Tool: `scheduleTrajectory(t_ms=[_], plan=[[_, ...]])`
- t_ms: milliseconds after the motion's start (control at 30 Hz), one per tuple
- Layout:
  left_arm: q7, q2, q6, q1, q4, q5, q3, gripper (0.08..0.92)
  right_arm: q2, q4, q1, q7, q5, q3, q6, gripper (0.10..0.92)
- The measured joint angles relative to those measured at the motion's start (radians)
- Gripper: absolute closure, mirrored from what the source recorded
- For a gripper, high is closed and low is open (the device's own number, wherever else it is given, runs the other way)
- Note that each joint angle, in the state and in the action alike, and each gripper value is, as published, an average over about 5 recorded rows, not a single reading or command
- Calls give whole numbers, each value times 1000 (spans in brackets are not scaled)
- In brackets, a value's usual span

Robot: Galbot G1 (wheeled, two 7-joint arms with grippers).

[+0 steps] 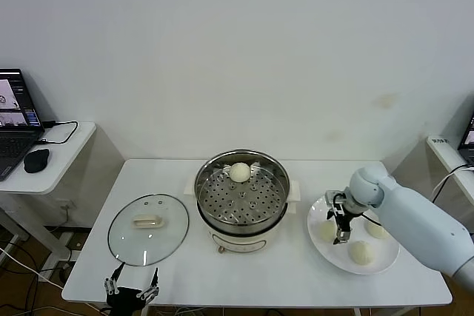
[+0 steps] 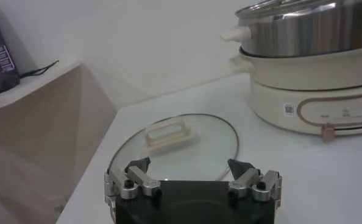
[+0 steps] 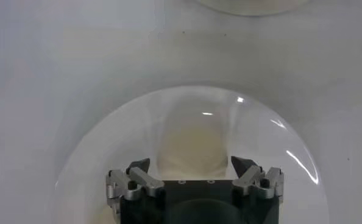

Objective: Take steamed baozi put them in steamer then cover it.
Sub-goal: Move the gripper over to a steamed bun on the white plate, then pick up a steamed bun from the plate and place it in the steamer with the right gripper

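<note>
Plain white wall (image 1: 244, 49), side desk (image 1: 52, 155)

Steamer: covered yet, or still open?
Open. The cover lies flat on the table left of the steamer; one baozi sits inside.

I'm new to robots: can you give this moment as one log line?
right pincer: around bun on plate, closing | left pincer: open, parked near lid | steamer: uncovered, one bun inside

- The steamer (image 1: 241, 199) stands uncovered mid-table; one baozi (image 1: 239, 172) lies at the far edge of its tray, the remaining tray bare.
- The cover (image 1: 148, 229) lies flat left of the steamer, apart from it, handle up.
- The right gripper (image 1: 340, 229) is over the plate (image 1: 385, 260), among three buns.
- Bare tabletop lies between steamer and plate.
</note>
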Motion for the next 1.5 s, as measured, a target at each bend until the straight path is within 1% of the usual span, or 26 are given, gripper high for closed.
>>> scheduleTrajectory(t_ms=[133,467,633,833,1167,1333,1500], plan=[[-1,-1,-1,0,-1,1,3,177,-6,7,0,0,6,6,-2,419],[-6,-2,-3,3,-6,1,3,177,-51,48,70,-24,61,-12,-24,423],[-5,-1,-3,-6,-13,1,3,177,-68,71,178,-45,126,-59,-46,423],[-6,2,-3,-12,-18,0,-2,177,-54,82,361,-71,248,-145,-88,423],[-10,14,-3,-25,-33,-6,-17,177,55,64,672,-94,466,-325,-171,421],[-12,19,-2,-30,-38,-14,-28,177,155,24,755,-96,529,-392,-203,420],[-15,17,-2,-38,-34,-18,-30,177,270,-30,794,-94,560,-441,-221,420]])
